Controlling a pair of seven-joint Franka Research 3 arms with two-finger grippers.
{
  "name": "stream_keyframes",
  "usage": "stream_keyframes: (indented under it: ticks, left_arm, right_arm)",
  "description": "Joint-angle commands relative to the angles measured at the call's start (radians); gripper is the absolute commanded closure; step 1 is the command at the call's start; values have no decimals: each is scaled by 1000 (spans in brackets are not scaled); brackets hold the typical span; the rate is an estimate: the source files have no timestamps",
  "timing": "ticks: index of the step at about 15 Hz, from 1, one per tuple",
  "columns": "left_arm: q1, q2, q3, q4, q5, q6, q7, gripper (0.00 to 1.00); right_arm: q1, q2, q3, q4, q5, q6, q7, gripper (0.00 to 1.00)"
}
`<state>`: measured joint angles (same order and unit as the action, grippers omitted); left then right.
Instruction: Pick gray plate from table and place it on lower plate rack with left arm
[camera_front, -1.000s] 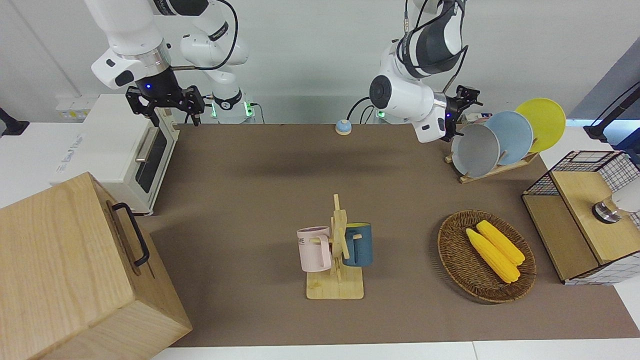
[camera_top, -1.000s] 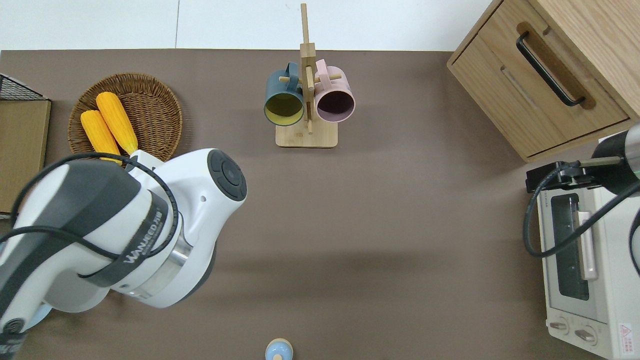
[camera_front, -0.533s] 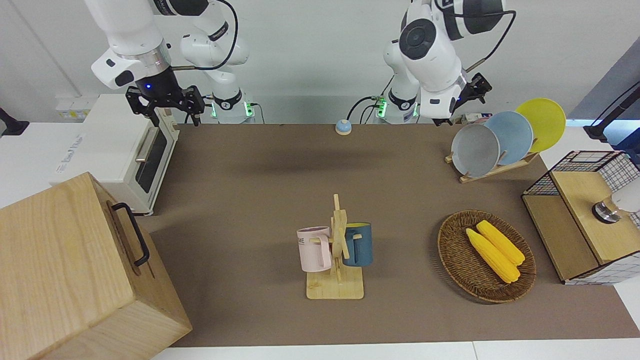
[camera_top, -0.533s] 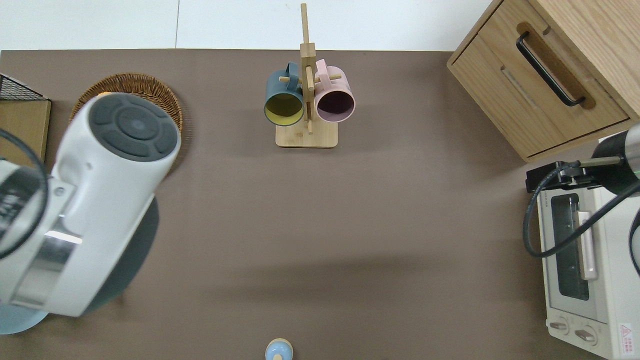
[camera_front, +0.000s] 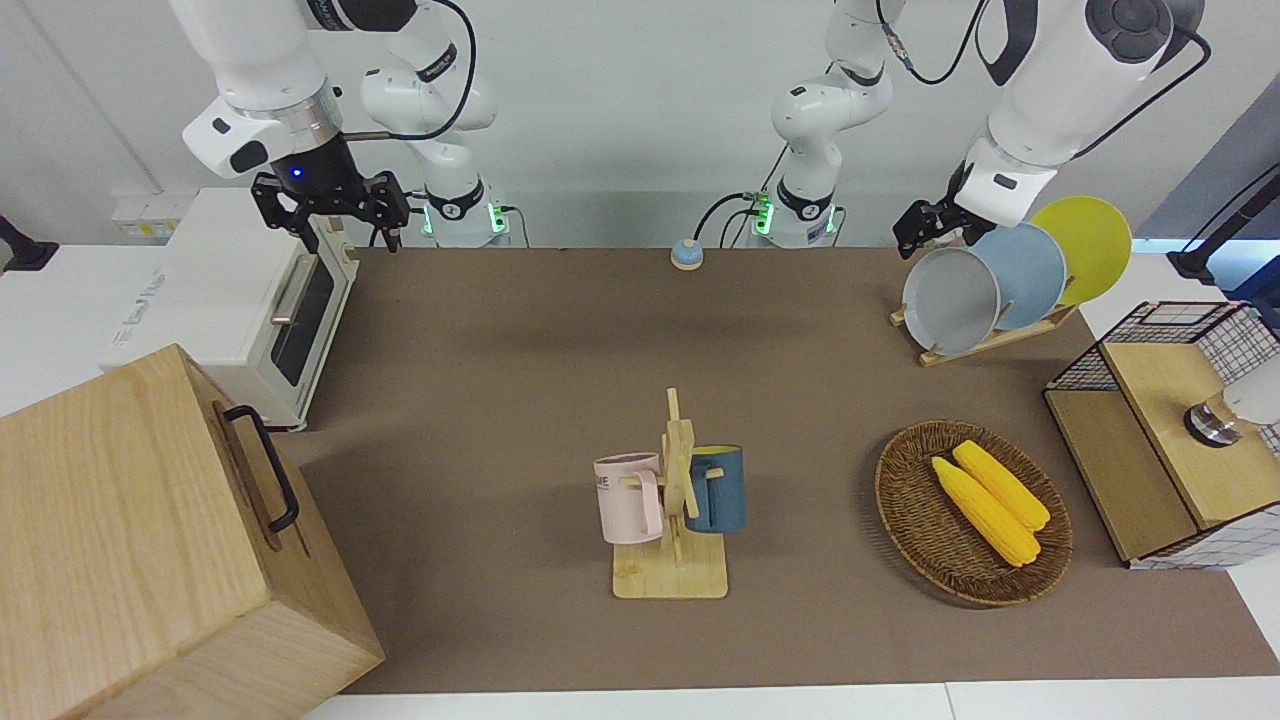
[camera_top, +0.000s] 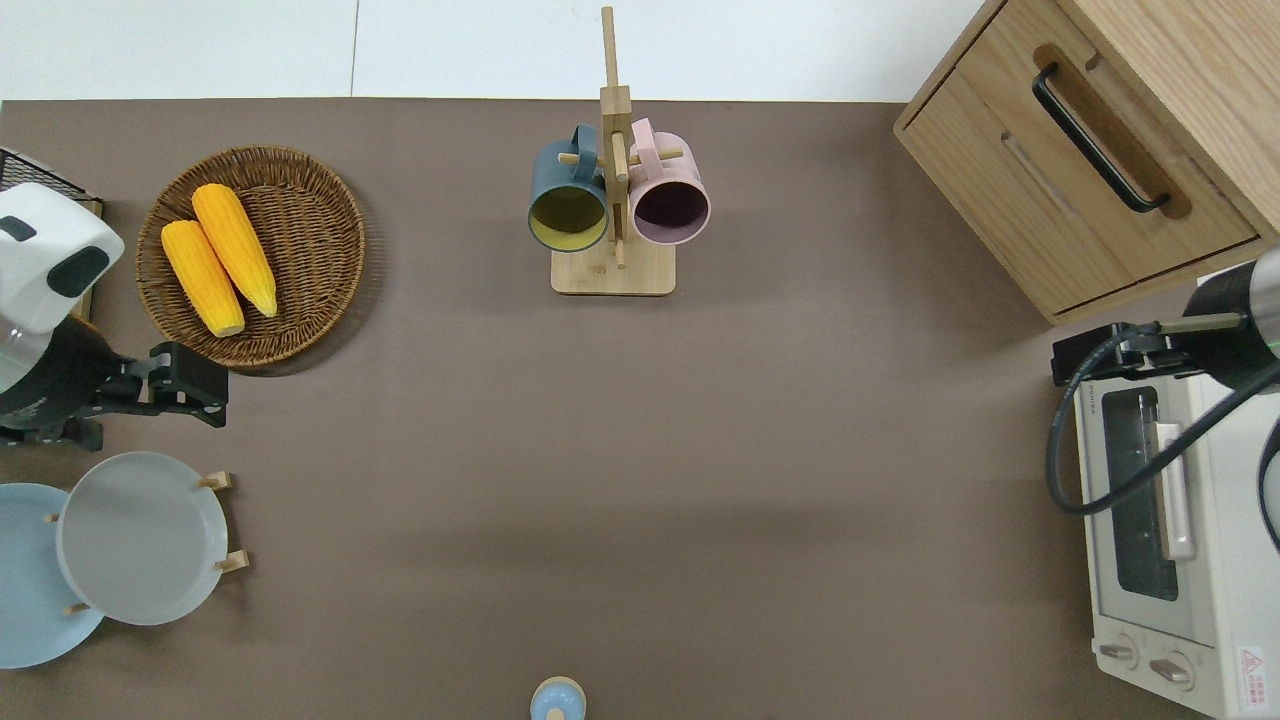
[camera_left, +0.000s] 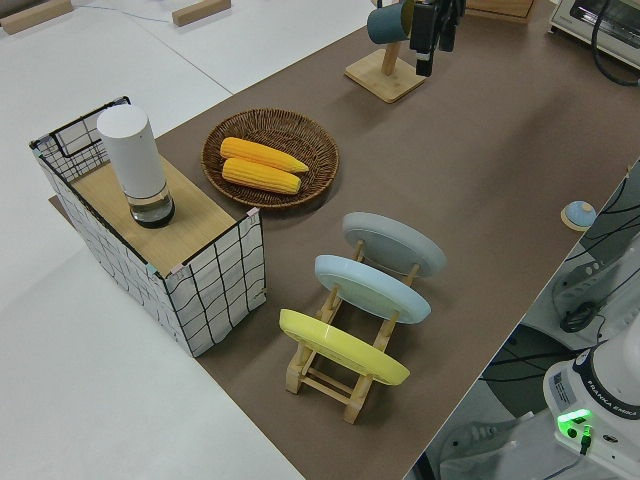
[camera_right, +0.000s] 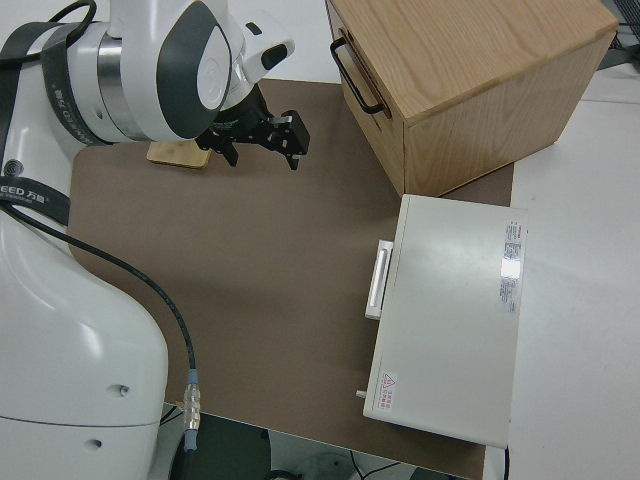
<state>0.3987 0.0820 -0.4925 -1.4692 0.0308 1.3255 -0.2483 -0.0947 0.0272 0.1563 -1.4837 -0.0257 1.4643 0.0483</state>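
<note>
My left gripper (camera_top: 185, 385) hangs at the left edge of the overhead frame, its fingers apart and gripping nothing, over bare mat between the wicker basket (camera_top: 325, 215) and the rack. The gray plate (camera_top: 140, 537) is apart from it, lower left in that frame, leaning in the end slot of the lower plate rack (camera_left: 330, 372), with the light blue plate (camera_front: 1030, 270) slotted next to it. I judge the placing done; only pulling my arm clear remains. My right arm is parked.
</note>
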Motion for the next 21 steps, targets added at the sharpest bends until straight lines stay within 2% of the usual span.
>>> stream_keyframes:
  ticks: [1,9,12,14,15,17,21]
  left_arm:
    - [-17,-2,-21,10,-25,32,11,7]
    - [-37,-2,-37,10,-25,29,-5,7]
    - [-64,-5,-26,9,-22,29,-6,7]
    - [-76,-4,-3,10,-25,32,-8,7]
    - [-99,-5,21,9,-22,31,9,7]
    - [-167,-11,122,10,-25,29,42,9]
    - [-256,-54,291,3,-31,29,308,9]
  right_arm:
    - [7,0,-6,6,3,-1,4,17]
    - [7,0,-6,6,3,-1,4,17]
    - [7,0,-6,6,3,-1,4,17]
    - [7,0,-6,6,3,-1,4,17]
    - [7,0,-6,6,3,-1,4,17]
    - [7,0,-6,6,3,-2,4,17]
    - [7,0,-6,6,3,-1,4,17]
